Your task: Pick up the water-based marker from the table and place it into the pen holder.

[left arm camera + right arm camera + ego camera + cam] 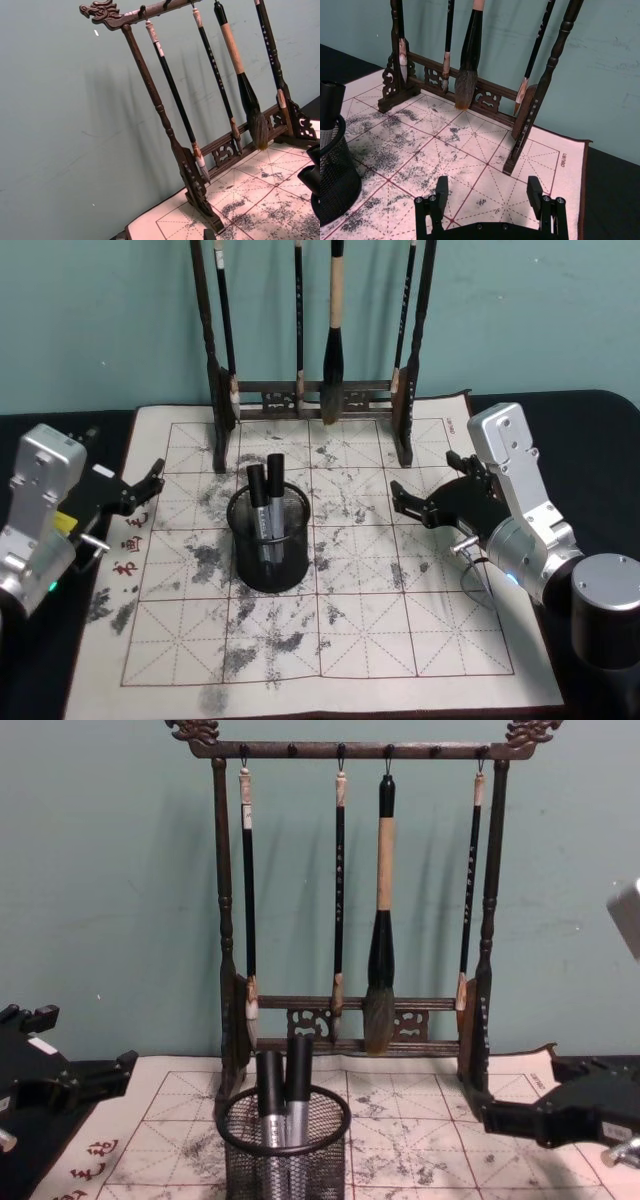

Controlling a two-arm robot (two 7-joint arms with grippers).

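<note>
Two markers (264, 502) stand capped-end up in the pen holder (268, 545) at mid-frame, so the placing looks done. The right gripper (420, 498), jaws spread and empty, hovers right of it; the left gripper (143, 492), jaws also spread, sits at the mat's (400, 630) left edge.

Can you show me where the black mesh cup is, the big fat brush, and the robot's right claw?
pen holder (268, 565): head view, front of the mesh wall.
big brush (379, 1010): chest view, its dark bristle head.
right gripper (425, 498): head view, between its open fingertips.
</note>
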